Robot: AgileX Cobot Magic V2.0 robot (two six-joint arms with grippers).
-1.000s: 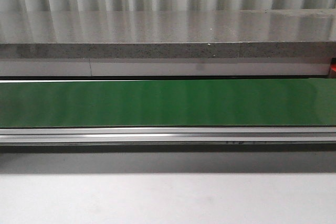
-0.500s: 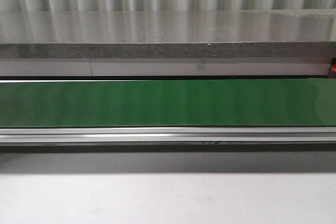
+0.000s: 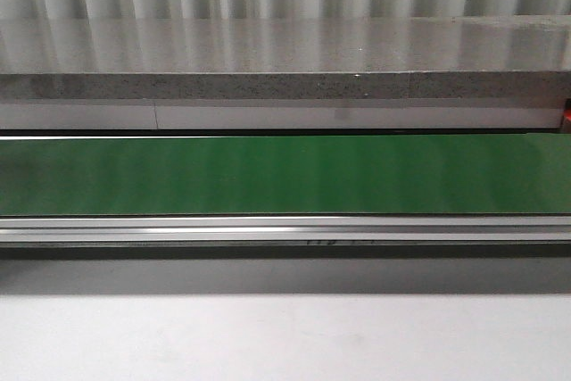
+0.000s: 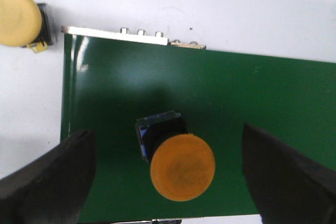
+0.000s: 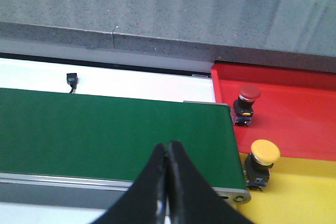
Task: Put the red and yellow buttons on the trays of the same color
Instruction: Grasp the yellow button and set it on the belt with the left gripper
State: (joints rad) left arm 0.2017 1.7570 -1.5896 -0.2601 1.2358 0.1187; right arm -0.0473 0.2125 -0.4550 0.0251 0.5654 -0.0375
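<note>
The left end effector (image 4: 167,132) is opened wide, with one dark finger (image 4: 50,179) on each side of an orange-looking button (image 4: 182,167) that sits on the green belt (image 4: 273,103), and it does not touch the button. I cannot say surely if this cap counts as red or yellow. A second, yellow button (image 4: 18,17) rests off the belt on the white table (image 4: 210,3). The right end effector (image 5: 168,148) is closed and holds nothing, above the belt. Beside it the red tray (image 5: 294,108) has a red button (image 5: 247,100) and the yellow tray (image 5: 304,192) a yellow one (image 5: 262,161), so part of the task looks done. In the front view, a small dark mark (image 3: 335,242) on the rail has moved toward the left in the last second, so I judge the belt is running and the grasp must be timed.
</note>
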